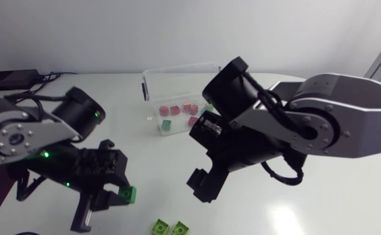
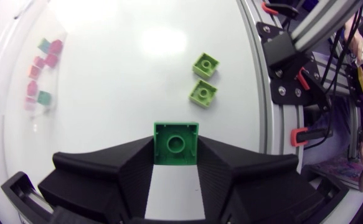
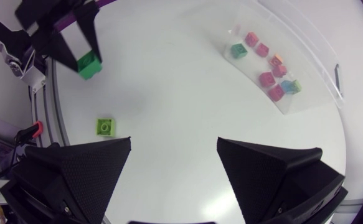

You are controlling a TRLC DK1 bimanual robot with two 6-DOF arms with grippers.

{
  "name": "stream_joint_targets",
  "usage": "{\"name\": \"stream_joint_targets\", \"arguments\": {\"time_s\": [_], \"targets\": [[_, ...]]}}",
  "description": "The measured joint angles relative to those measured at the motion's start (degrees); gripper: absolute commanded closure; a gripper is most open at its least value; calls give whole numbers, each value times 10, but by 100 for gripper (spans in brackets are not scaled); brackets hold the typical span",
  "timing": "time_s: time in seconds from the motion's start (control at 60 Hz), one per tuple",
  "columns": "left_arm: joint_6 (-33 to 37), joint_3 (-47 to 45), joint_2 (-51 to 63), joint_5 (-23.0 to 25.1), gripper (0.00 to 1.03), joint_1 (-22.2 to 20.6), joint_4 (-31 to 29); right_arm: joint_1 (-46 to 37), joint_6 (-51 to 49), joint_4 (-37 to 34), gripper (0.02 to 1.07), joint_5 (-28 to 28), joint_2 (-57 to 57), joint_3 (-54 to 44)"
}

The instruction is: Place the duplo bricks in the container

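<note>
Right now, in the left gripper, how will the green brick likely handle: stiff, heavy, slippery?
The green brick looks like rigid moulded plastic, its edges square while pinched in the left gripper, so probably stiff. It is small beside the fingers, so likely light. Its smooth sides are held only near the fingertips, so it might slip or pivot if jolted.

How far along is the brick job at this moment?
Done: several pink and green bricks already lie in the clear container. In hand: the left gripper is shut on a green brick, away from the container. Left: that brick plus two lime bricks on the table. The right gripper is open and empty.
</note>
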Motion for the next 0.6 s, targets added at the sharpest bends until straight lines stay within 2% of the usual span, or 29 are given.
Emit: {"name": "stream_joint_targets", "arguments": {"time_s": [0.183, 0.35, 0.467, 0.6], "targets": [[2, 96, 4, 41, 100, 57, 12, 21, 3, 0, 7, -15, 29, -16], [-37, 183, 55, 76, 100, 84, 92, 39, 3, -1, 7, -25, 49, -18], [-89, 241, 106, 82, 100, 89, 165, 51, 5, -1, 7, -28, 68, -18], [-133, 301, 170, 83, 100, 89, 214, 61, 8, -1, 7, -34, 87, -18]]}}
